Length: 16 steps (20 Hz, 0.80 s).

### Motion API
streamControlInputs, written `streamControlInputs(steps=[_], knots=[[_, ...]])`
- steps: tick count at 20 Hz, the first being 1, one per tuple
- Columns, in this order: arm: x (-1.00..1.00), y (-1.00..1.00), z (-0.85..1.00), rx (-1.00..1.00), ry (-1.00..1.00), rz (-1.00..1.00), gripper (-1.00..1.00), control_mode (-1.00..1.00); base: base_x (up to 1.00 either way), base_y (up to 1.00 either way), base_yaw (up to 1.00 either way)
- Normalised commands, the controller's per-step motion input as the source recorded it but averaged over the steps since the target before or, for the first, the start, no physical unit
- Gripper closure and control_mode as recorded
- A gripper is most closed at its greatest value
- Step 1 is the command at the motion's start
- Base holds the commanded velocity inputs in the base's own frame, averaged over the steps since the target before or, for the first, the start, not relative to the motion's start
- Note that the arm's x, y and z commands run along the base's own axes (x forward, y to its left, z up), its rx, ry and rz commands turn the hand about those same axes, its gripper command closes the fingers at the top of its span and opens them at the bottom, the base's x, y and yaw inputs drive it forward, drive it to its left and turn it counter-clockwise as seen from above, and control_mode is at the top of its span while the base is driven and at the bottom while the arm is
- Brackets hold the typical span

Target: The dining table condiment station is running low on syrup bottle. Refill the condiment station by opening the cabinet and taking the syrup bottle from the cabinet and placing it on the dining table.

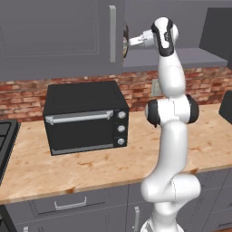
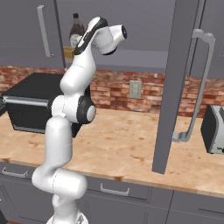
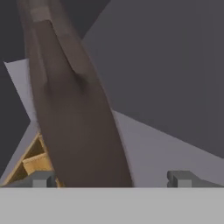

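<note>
- Right against the hand camera stands the syrup bottle (image 3: pixel 74 118), a dark brown body that leans across the left half of that view, with its base between the two fingertips (image 3: pixel 40 178).
- Both fingertips sit far apart, one on each side of the bottle's foot, so the gripper (image 3: pixel 111 178) is spread wide and is not clamped on anything.
- Beside the bottle's lower left a small yellow wooden box (image 3: pixel 30 162) rests on the pale grey shelf of the cabinet (image 3: pixel 175 78).
- From the right base camera the bottle (image 2: pixel 77 29) shows upright on the open cabinet shelf, its black cap and narrow neck above the arm's wrist, with the wooden box (image 2: pixel 68 52) just beneath and beside it.
- One cabinet door (image 2: pixel 173 83) is swung open toward the camera, edge-on, with a long silver bar handle (image 2: pixel 199 87).
- Below on the speckled worktop (image 1: pixel 90 167) a black toaster oven (image 1: pixel 86 117) stands against the brick wall.
- At the right edge of the worktop a silver toaster (image 2: pixel 214 129) is partly cut off.
</note>
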Motion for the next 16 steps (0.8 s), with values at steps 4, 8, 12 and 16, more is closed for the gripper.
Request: streamControlInputs(steps=[4, 8, 12, 16], knots=[[0.06, 0.34, 0.00, -0.06, -0.01, 0.06, 1.00, -1.00, 0.00, 0.00, 0.00], [0.01, 0.25, 0.00, -0.05, -0.01, 0.04, 1.00, -1.00, 0.00, 0.00, 0.00], [0.00, -0.18, -0.16, 0.00, -0.02, 0.00, 1.00, -1.00, 0.00, 0.00, 0.00], [-0.01, -0.53, -0.51, 0.00, -0.05, -0.06, 1.00, -1.00, 0.00, 0.00, 0.00]])
